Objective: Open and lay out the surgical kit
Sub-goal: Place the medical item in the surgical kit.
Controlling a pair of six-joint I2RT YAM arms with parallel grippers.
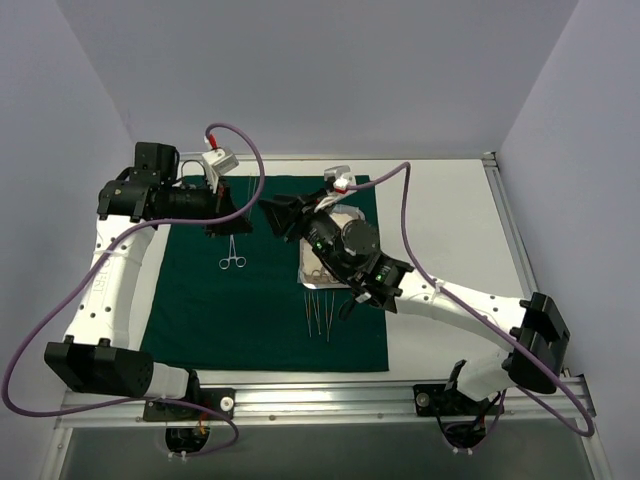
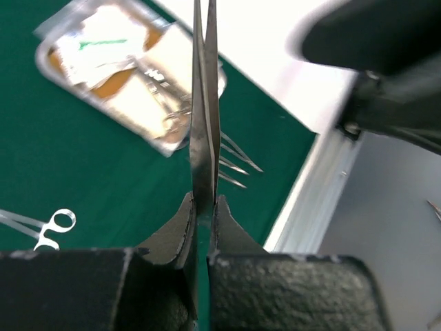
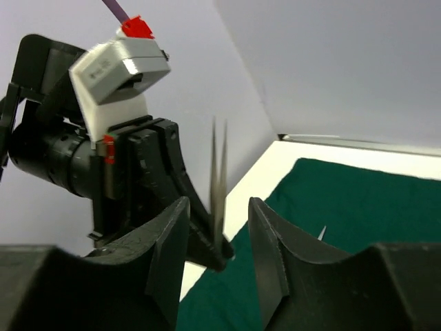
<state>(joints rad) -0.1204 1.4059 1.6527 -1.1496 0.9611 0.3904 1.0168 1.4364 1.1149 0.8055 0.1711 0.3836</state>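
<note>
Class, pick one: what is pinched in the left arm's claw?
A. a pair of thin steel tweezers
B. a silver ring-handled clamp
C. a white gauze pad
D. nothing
A: the left wrist view shows the left claw shut on the thin steel tweezers.

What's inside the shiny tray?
The steel tray holds white pads and clear packets, plus a metal tool near its corner. The tweezers held by the left gripper hide one strip, and from above the right arm covers most of it.

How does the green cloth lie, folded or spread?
Spread: the cloth lies flat across the table, with a clamp on it.
</note>
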